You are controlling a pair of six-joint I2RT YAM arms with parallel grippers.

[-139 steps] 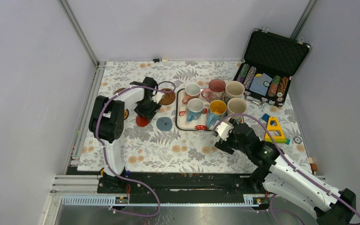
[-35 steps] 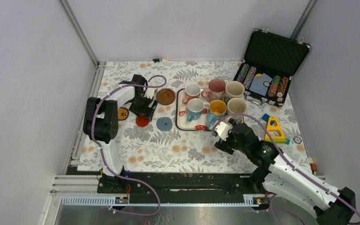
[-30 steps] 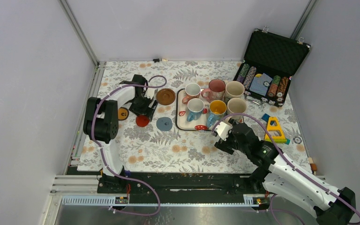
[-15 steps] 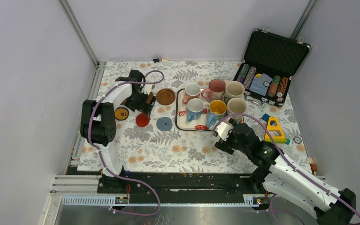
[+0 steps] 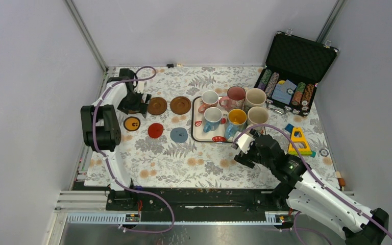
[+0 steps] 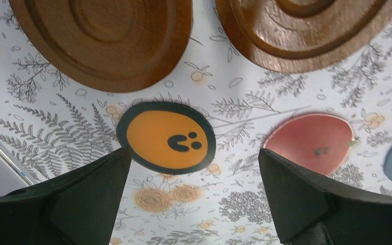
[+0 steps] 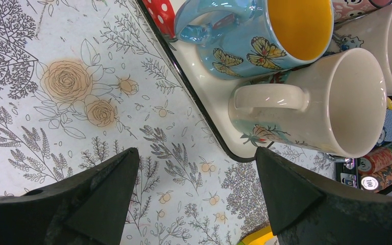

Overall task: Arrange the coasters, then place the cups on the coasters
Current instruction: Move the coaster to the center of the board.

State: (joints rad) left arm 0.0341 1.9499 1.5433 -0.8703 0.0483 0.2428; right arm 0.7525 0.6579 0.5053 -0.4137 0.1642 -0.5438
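Note:
Several cups stand on a white tray (image 5: 196, 130): a pink-handled white one (image 5: 210, 98), pink (image 5: 234, 96), cream (image 5: 255, 97), white-and-blue (image 5: 213, 119), blue with yellow inside (image 5: 236, 120) (image 7: 265, 35), and another cream (image 5: 258, 115) (image 7: 316, 102). Left of the tray lie coasters: two brown (image 5: 157, 106) (image 5: 180, 105), an orange-centred black (image 5: 131, 123) (image 6: 166, 138), red (image 5: 155, 129) (image 6: 310, 143), grey-blue (image 5: 178, 135). A third brown coaster (image 6: 102, 41) shows only in the left wrist view. My left gripper (image 5: 134, 102) (image 6: 194, 153) hovers open at the back left, holding nothing. My right gripper (image 5: 244, 153) (image 7: 196, 153) is open, just short of the tray's near right corner.
An open black case of poker chips (image 5: 296, 76) stands at the back right. A yellow and blue shape toy (image 5: 298, 140) lies right of the tray. The left wall and its metal rail (image 5: 99, 97) run close beside my left arm.
My left gripper has opened and pulled back-left, uncovering a brown coaster that now lies beside the other brown one. My right arm has not moved.

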